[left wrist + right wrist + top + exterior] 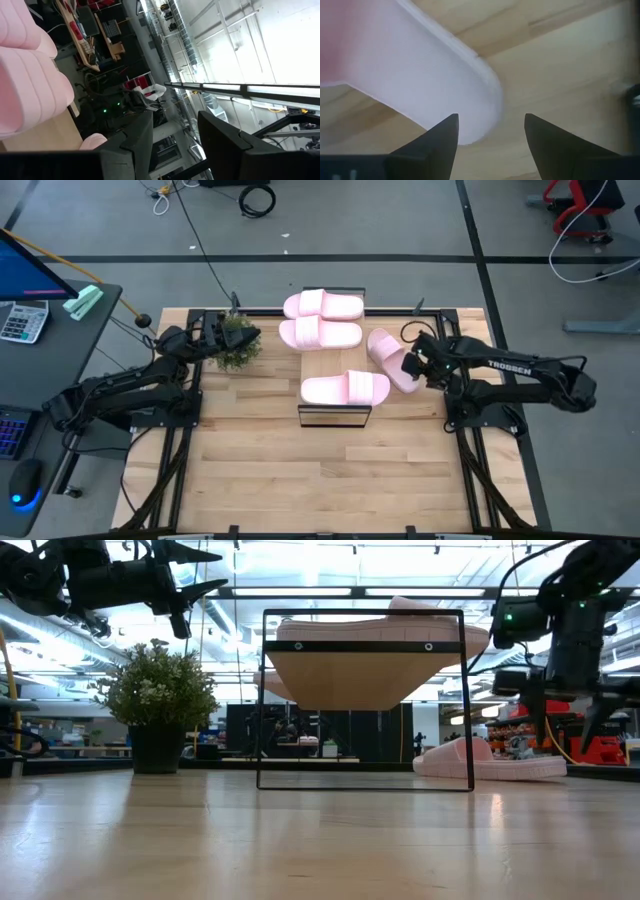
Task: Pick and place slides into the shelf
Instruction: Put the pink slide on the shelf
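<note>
Beside the shelf (335,370), a pale pink wide-strapped slide (392,360) under the right gripper's (413,366) spread fingers (432,142).

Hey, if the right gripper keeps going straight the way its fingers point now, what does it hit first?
Most likely the pink slide lying on the tabletop beside the shelf. The right gripper hangs just above the slide's rounded end with its fingers apart. Depth is unclear, so one finger might meet bare wood instead.
</note>
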You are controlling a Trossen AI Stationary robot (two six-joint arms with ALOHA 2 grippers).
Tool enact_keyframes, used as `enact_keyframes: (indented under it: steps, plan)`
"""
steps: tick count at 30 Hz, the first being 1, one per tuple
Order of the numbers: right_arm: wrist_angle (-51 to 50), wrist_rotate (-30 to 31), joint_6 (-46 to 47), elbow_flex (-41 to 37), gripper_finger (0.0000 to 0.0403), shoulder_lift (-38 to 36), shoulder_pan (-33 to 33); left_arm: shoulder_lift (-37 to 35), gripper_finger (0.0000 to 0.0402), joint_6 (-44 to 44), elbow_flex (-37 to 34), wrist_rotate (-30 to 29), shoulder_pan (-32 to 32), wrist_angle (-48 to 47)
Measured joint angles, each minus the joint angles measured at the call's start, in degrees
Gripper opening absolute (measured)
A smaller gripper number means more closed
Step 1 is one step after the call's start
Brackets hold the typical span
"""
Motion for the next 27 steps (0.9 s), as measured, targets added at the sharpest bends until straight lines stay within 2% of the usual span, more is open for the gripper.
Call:
enact_keyframes:
  steps: [3, 7, 14, 21, 27]
  plan:
    - [7.57, -0.3, 6.59, -3.23, 0.0234, 0.02, 3.01, 0.0, 0.0162, 0.0, 0.0, -0.01, 0.0, 0.0]
    - [14.44, 3.64, 15.46, -6.89, 0.0233, 0.02, 6.86, 0.0, 0.0162, -0.47, 0.0, -0.01, 0.0, 0.0]
    - [16.76, 6.77, 22.96, -10.0, 0.0233, -0.05, 12.92, 0.0, 0.0162, -1.21, 0.0, 0.0, 0.01, 0.01]
    - [20.73, 12.62, 29.83, -12.19, 0.0233, -0.14, 17.17, 0.0, 0.0162, -1.34, 0.0, -0.01, 0.01, 0.0]
    - [23.89, 16.53, 32.92, -14.3, 0.02, -0.2, 19.12, 0.0, 0.0162, -1.39, 0.0, -0.01, 0.0, 0.0]
